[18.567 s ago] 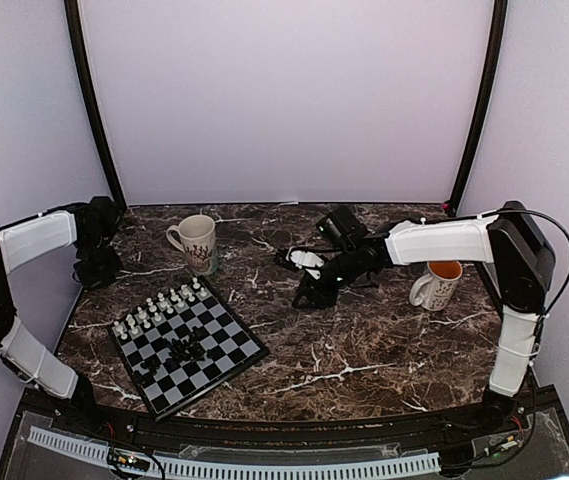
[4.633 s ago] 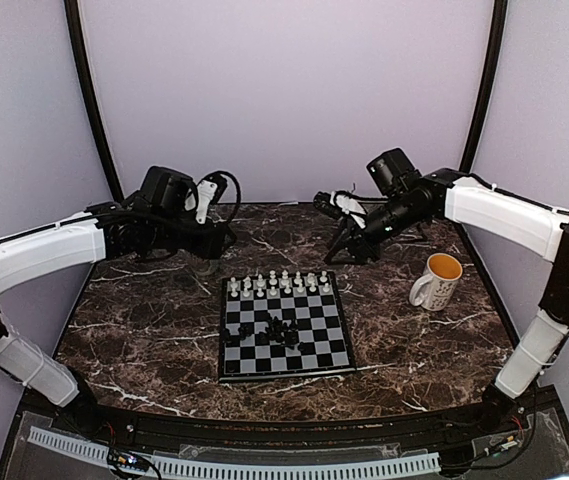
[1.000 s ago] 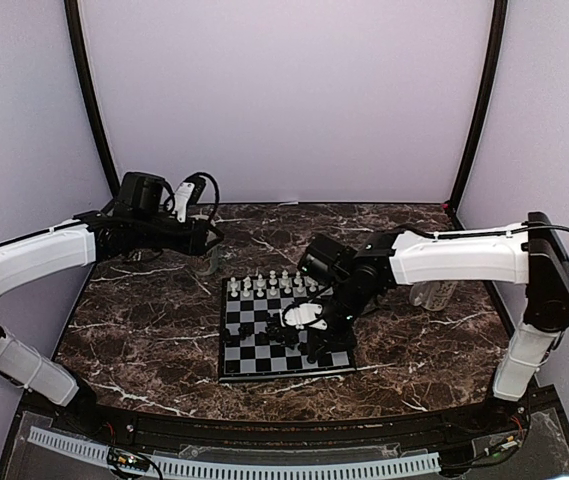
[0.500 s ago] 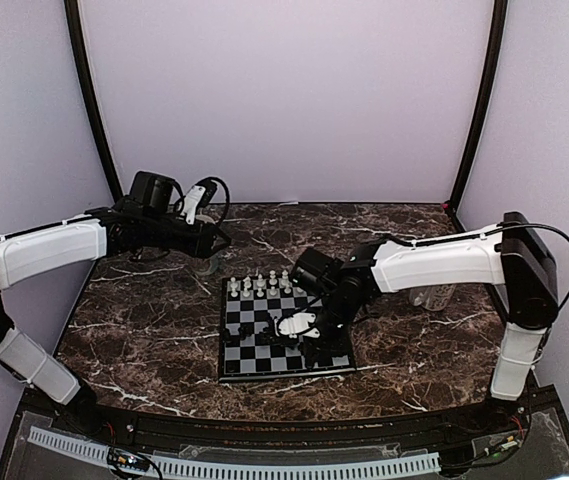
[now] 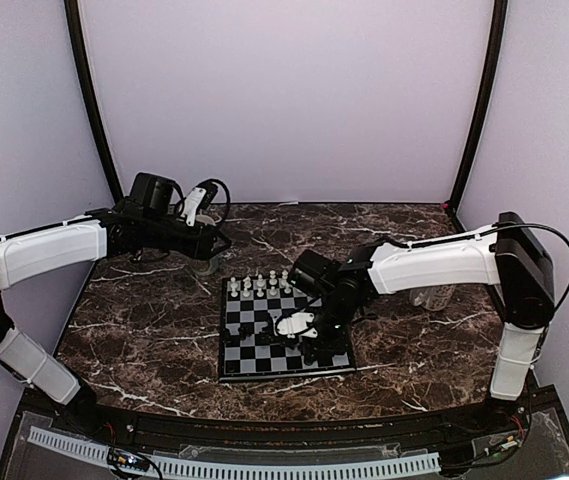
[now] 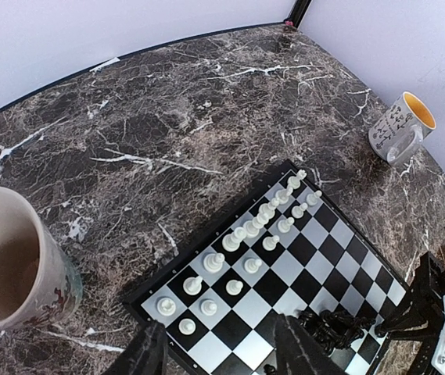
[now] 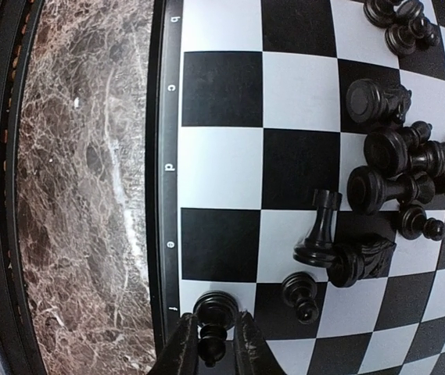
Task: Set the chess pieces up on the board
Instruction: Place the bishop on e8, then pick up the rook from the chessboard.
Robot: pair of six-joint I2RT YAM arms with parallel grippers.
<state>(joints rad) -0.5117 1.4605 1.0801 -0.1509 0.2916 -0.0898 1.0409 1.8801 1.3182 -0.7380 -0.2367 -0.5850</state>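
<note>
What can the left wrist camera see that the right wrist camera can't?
Only the left wrist view shows the white pieces, the near mug and the far mug. Only the right wrist view shows the board's edge letters and a black piece between the right hand fingers. Both show the board and the black pile.

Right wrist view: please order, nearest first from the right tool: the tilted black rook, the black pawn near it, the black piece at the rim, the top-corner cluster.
1. Black piece, between the right tool's fingers, at the rim.
2. Black pawn, to its right.
3. Tilted black rook, above the pawn.
4. Cluster, top right.
</note>
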